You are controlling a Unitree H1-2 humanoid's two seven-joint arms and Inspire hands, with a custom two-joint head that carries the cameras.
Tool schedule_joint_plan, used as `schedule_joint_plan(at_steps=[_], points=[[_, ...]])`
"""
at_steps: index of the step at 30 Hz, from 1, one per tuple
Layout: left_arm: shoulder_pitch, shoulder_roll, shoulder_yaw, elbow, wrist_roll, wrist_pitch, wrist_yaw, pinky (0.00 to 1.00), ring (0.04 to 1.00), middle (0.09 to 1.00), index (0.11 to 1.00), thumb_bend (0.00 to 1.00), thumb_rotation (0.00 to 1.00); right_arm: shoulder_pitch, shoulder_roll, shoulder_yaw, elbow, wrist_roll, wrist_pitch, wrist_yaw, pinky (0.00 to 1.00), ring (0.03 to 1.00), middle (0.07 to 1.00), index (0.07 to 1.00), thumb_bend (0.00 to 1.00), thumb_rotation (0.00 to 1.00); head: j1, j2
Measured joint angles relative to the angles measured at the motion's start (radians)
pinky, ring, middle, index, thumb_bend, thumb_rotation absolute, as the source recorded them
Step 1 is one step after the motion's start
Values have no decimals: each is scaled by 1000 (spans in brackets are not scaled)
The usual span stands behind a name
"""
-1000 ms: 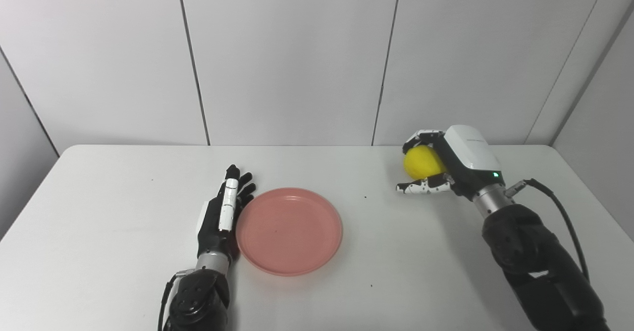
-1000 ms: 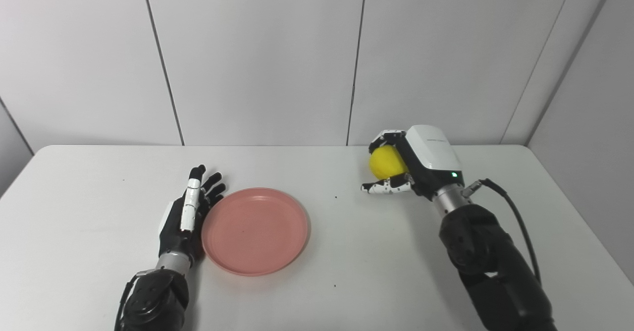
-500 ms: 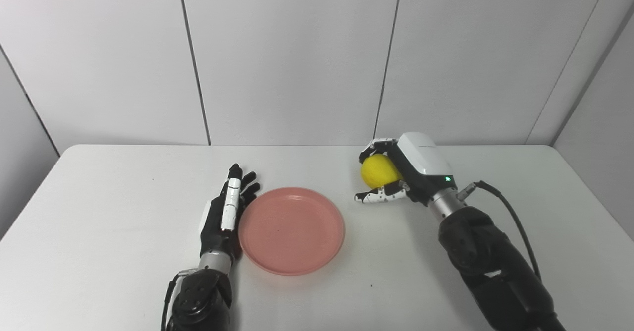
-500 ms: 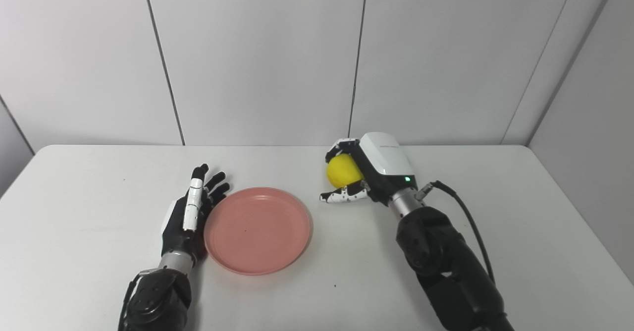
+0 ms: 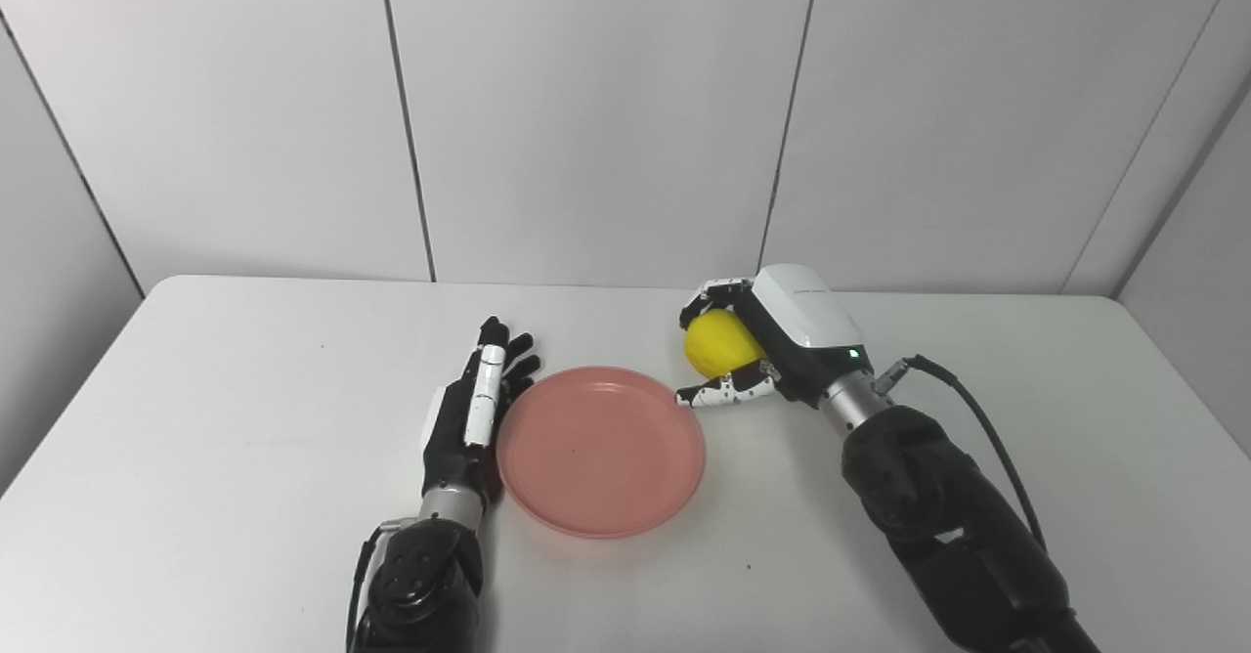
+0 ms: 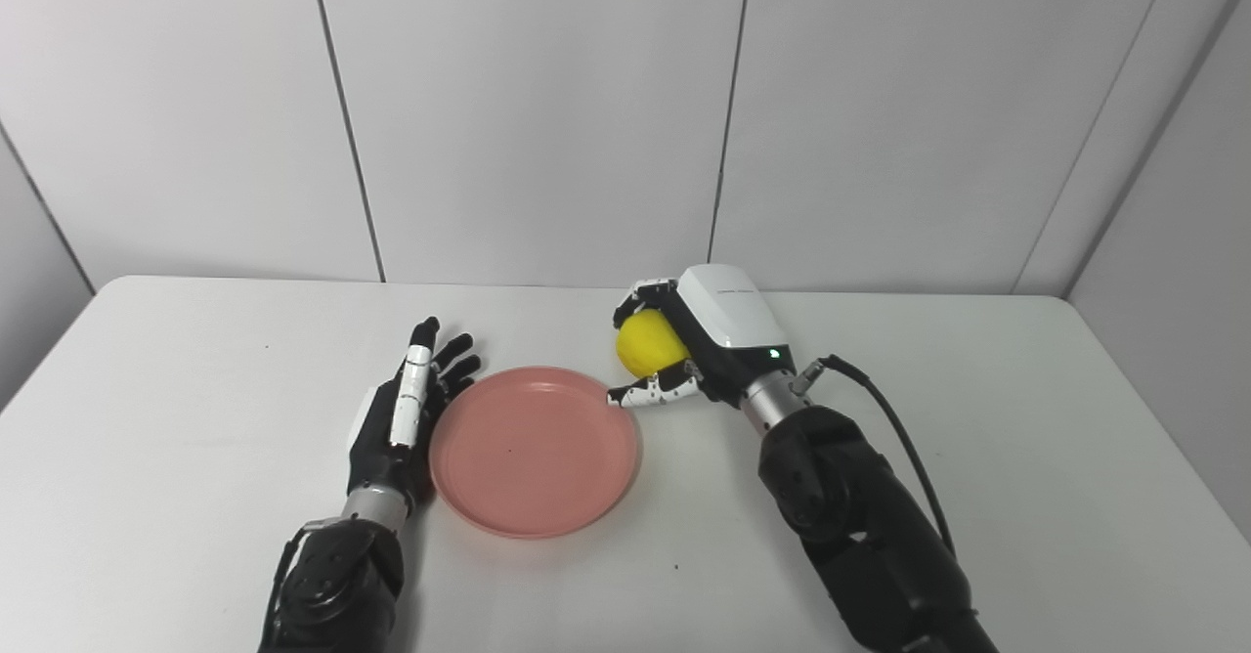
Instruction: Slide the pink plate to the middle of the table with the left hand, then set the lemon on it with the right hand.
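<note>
Your pink plate (image 5: 599,450) sits mid-table, left hand (image 5: 473,413) flat against its left rim, fingers straight but spread apart. Your right hand (image 5: 772,345), fingers curled round the lemon (image 5: 716,341), hovers at the plate's far right edge; release is left.

Two side-by-side head cameras look down across the same white table (image 5: 244,438) toward the wall.

A white table (image 5: 244,457) with rounded corners stands against pale grey wall panels (image 5: 586,115) with dark seams.
</note>
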Motion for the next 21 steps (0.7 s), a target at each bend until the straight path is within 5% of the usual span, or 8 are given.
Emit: schedule_joint_plan(at_steps=[10, 21], points=[[-11, -8, 3, 26, 9, -21, 2, 965, 872, 880, 1000, 757, 894, -8, 15, 34, 33, -4, -31, -4, 178, 238, 324, 480, 512, 156, 44, -21], [-16, -8, 1, 37, 15, -25, 5, 1000, 865, 869, 1000, 747, 907, -32, 52, 75, 56, 4, -43, 16, 213, 277, 359, 484, 510, 158, 46, -23]])
